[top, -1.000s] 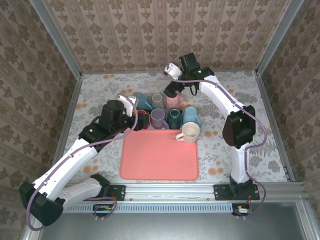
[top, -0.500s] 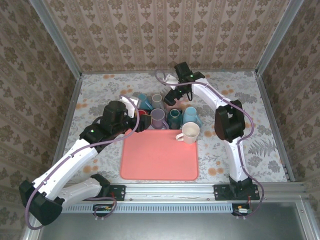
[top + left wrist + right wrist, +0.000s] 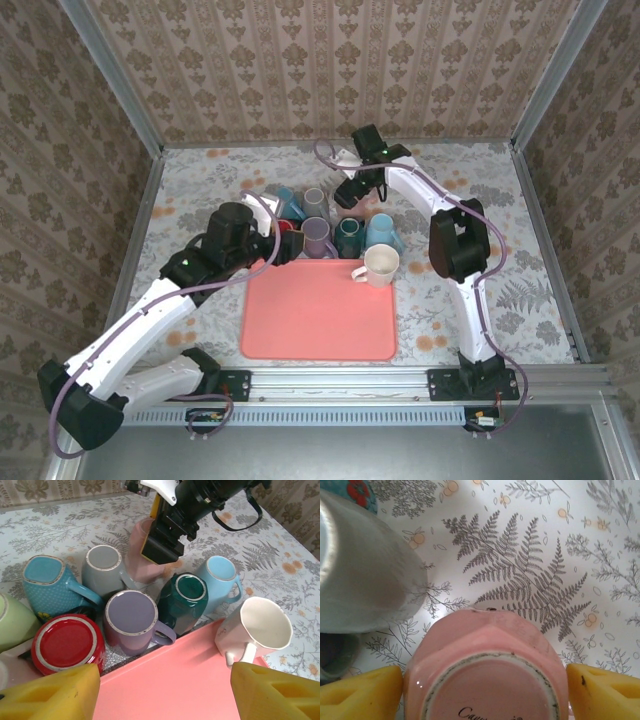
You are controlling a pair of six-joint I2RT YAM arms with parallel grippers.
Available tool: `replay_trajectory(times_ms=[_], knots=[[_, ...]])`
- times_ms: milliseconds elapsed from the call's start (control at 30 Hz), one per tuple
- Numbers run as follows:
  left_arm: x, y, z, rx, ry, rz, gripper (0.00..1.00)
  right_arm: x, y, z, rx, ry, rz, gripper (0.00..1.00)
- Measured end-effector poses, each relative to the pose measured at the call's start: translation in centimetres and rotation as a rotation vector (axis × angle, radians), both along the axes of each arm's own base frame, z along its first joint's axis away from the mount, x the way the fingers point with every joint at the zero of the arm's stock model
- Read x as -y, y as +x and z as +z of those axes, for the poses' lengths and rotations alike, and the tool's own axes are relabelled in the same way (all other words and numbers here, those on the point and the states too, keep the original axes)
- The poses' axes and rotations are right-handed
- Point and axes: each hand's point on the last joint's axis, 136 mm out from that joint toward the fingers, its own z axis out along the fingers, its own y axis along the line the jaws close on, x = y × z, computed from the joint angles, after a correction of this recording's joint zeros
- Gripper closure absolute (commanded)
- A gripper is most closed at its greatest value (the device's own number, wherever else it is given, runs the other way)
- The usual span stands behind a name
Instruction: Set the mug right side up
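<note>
The table (image 3: 500,200) wears a pale cloth printed with ferns and orange flowers. Walls with brown ornamental wallpaper (image 3: 330,70) close it on three sides, inside a metal frame. A salmon-pink tray (image 3: 318,315) lies near the arms, and its surface is bare except for a cream mug. The mugs crowd together just beyond its far edge, while the cloth to the right and to the far left is open. The pink mug (image 3: 349,210) stands upside down at the back of this group, beside a grey mug (image 3: 102,567). The right gripper (image 3: 350,195) is directly over it. In the right wrist view the yellow pads (image 3: 360,695) stand on both sides of the pink mug (image 3: 490,680), very close to its wall; I cannot tell if they already press it. This view also shows dark script on the mug's base. The left wrist view shows the black right gripper (image 3: 162,542) from the side, on top of the pink mug (image 3: 137,550). It shows as well a purple mug (image 3: 131,617), a dark green mug (image 3: 182,597), a light blue mug (image 3: 220,577), a red mug (image 3: 65,642) and a cream mug (image 3: 260,625) with its mouth up at the tray's far right corner. The left gripper (image 3: 162,695) hangs above the tray's far edge, spread wide with nothing between its pads.
</note>
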Motion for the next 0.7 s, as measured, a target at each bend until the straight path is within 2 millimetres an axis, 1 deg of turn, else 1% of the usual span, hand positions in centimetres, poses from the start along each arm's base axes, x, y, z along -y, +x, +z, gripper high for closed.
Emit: replay_trajectory(times_ms=[67,133,200,333,400,433,500,633,700], knots=[[0.3,-0.3,0.0,0.004,0.004,-0.016,0.29,0.4,0.0,-0.9,-0.023,-0.003,-0.018,0.08],[0.6,-0.4,-0.1,0.004,0.009,-0.027,0.29,0.6,-0.1,-1.9,-0.048,-0.01,-0.029,0.1],[0.7,-0.5,-0.3,0.001,0.014,-0.034,0.29,0.7,0.1,-2.1,-0.052,-0.007,-0.038,0.17],[0.8,-0.5,-0.4,-0.001,0.016,-0.036,0.29,1.0,0.3,-1.8,-0.061,0.005,-0.07,0.38],[0.8,-0.5,-0.4,0.001,0.018,-0.037,0.29,1.1,0.4,-1.7,-0.066,0.017,-0.088,0.45],[0.8,-0.5,-0.4,0.001,0.018,-0.038,0.29,1.2,0.4,-1.6,-0.07,0.024,-0.098,0.46],[0.8,-0.5,-0.4,0.002,0.019,-0.038,0.29,1.5,0.6,-1.6,-0.076,0.037,-0.12,0.51],[0.8,-0.4,-0.4,0.003,0.021,-0.039,0.29,2.2,1.0,-1.4,-0.09,0.077,-0.194,0.73],[0.8,-0.4,-0.4,0.003,0.021,-0.039,0.29,2.7,1.4,-1.1,-0.095,0.115,-0.263,0.74]])
